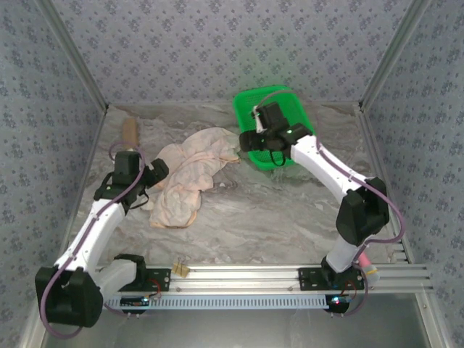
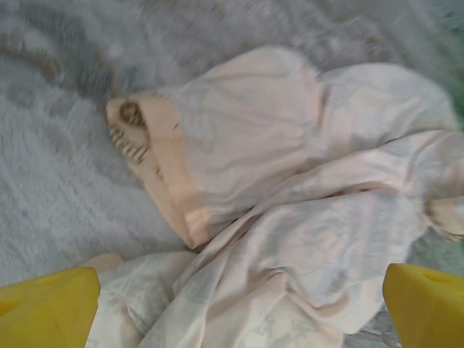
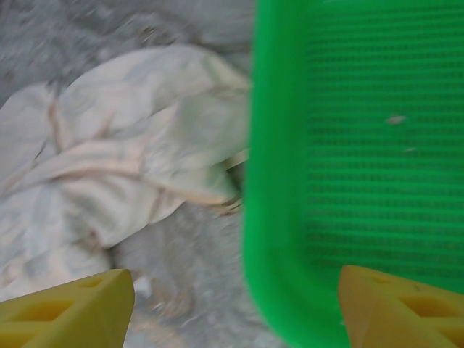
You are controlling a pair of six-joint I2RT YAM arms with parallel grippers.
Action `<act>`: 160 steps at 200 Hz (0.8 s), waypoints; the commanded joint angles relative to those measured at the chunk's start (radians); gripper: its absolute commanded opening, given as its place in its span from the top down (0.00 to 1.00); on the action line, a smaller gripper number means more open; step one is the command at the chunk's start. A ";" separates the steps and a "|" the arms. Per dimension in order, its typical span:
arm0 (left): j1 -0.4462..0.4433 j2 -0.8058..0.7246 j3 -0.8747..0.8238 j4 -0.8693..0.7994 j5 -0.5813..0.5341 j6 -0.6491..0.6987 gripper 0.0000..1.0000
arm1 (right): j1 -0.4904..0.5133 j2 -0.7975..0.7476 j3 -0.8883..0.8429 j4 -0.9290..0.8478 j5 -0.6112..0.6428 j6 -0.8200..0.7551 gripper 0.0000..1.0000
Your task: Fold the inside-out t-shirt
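While I watch from the overhead camera, the grey marbled worktop [image 1: 275, 225] takes up most of the scene, walled in by patterned panels on three sides. Left of centre on it lies the inside-out t-shirt [image 1: 190, 174], crumpled in a loose heap with its pale cream-pink side outward. It runs from near the left arm up toward the far middle. My left wrist camera shows a turned-back edge where a strip of the tan side with dark print [image 2: 130, 125] peeks out. At the far right of centre sits a green basket [image 1: 243, 109], its left side just beside the shirt's far right corner. My left gripper [image 2: 239, 308] hangs over the near left part of the heap with its yellow fingers spread wide and nothing between them. My right gripper [image 3: 235, 308] is also spread, one finger over the worktop and the other in front of the basket's mesh, with the green rim showing between them. I cannot tell whether it touches the rim. A small tan roll [image 1: 130, 132] lies at the far left, apart from the shirt.
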 commanded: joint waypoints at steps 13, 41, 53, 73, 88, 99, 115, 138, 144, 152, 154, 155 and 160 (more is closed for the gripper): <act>0.003 0.113 -0.037 0.022 0.011 -0.078 0.00 | -0.026 0.099 0.029 -0.023 -0.062 -0.034 0.27; 0.002 0.204 -0.035 0.015 0.002 -0.037 0.00 | -0.007 0.188 0.055 -0.017 -0.107 -0.044 0.30; 0.002 0.247 -0.032 0.020 0.024 -0.017 0.00 | -0.005 0.235 0.073 -0.019 -0.092 -0.038 0.35; 0.002 0.329 -0.014 0.027 0.095 0.019 0.00 | -0.006 0.296 0.104 -0.029 -0.025 -0.011 0.48; -0.004 0.371 0.010 0.011 0.123 0.031 0.02 | -0.011 0.314 0.109 -0.032 0.044 0.021 0.66; -0.018 0.379 0.011 0.026 0.126 0.036 0.03 | -0.019 0.307 0.101 -0.032 0.070 0.034 0.71; -0.032 0.375 0.013 0.040 0.125 0.041 0.03 | -0.042 0.279 0.081 -0.036 0.100 0.048 0.80; -0.038 0.367 0.019 0.045 0.125 0.043 0.02 | -0.115 0.243 0.070 -0.087 0.088 0.029 0.91; -0.039 0.367 0.022 0.045 0.125 0.043 0.02 | -0.137 0.233 0.064 -0.098 0.095 0.031 0.92; -0.039 0.368 0.025 0.040 0.126 0.044 0.02 | -0.168 0.216 0.051 -0.103 0.083 0.018 0.92; -0.040 0.369 0.025 0.039 0.127 0.045 0.02 | -0.174 0.213 0.047 -0.103 0.079 0.015 0.92; -0.039 0.369 0.026 0.039 0.127 0.045 0.02 | -0.178 0.210 0.045 -0.103 0.078 0.012 0.92; -0.039 0.369 0.028 0.038 0.128 0.045 0.02 | -0.195 0.197 0.033 -0.104 0.074 -0.007 0.92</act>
